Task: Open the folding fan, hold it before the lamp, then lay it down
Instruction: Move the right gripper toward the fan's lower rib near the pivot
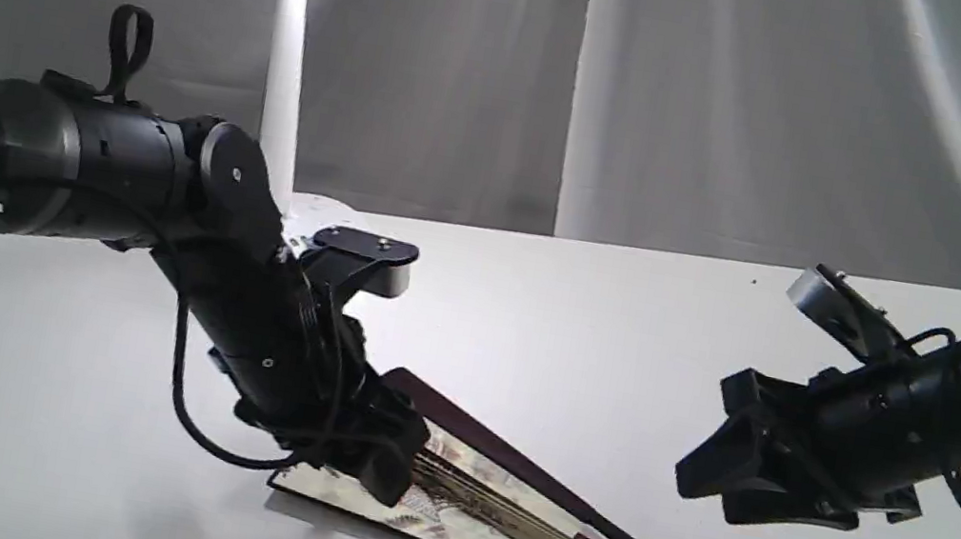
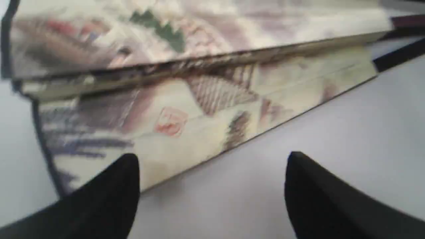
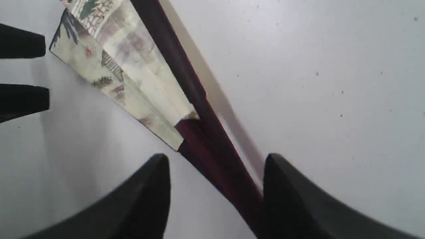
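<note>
The fan [image 1: 490, 512] lies on the desk [image 1: 625, 331], spread only to a narrow wedge. Its painted leaf shows between dark guards, and the pivot end is turned toward the right side. At the wide paper end the left hand [image 2: 212, 159] is set low with its fingers far apart. Nothing is held between them, and the lower edge of the leaf runs just beside one finger. Over the ribs the right hand [image 3: 215, 157] is held clear of the desk, less widely open and also empty. The lamp [image 1: 283, 84] stands lit at the back, well apart from the fan.

Opening is judged barely begun. It is best done with the ribs pinned near the pivot by the right hand. The guards should be taken rather than the paper, which would likely crease or tear under a pinch. The free side can then be swept round in an arc about the pivot, slowly, so that no pleats are caught.
</note>
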Controlling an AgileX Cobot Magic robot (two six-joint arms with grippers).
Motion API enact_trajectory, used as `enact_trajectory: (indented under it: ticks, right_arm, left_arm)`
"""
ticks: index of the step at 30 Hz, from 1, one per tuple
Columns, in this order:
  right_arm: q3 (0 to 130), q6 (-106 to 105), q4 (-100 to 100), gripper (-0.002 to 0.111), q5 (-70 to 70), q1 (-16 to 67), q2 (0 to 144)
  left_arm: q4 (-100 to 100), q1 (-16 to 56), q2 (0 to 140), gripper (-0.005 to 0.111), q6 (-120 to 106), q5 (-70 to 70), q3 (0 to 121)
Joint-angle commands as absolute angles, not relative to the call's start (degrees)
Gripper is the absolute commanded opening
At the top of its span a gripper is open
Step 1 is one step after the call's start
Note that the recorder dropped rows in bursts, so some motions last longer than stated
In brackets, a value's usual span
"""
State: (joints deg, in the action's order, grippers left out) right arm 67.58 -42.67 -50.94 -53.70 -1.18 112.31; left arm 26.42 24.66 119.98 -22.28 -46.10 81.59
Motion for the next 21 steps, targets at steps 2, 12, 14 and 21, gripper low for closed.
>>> enact_trajectory:
  ticks: [2,12,14,21]
  right_arm:
    - [70.7,-45.2,-51.8,0.045,-54.6,-1.1,116.2]
    - [71.4,-51.1,-62.4,0.045,-58.0,-1.1,123.6]
    - [71.4,-52.3,-63.5,0.045,-58.2,-0.9,123.7]
    - [71.4,-52.5,-63.6,0.045,-54.0,1.8,123.7]
  left_arm:
    - [22.1,24.7,119.3,0.062,-12.3,-46.5,81.6]
    - [21.5,26.6,121.6,0.054,-10.8,-41.1,81.6]
    - [21.5,26.6,122.1,0.054,-10.8,-40.2,81.6]
    - [21.5,26.6,122.2,0.054,-10.8,-36.8,81.6]
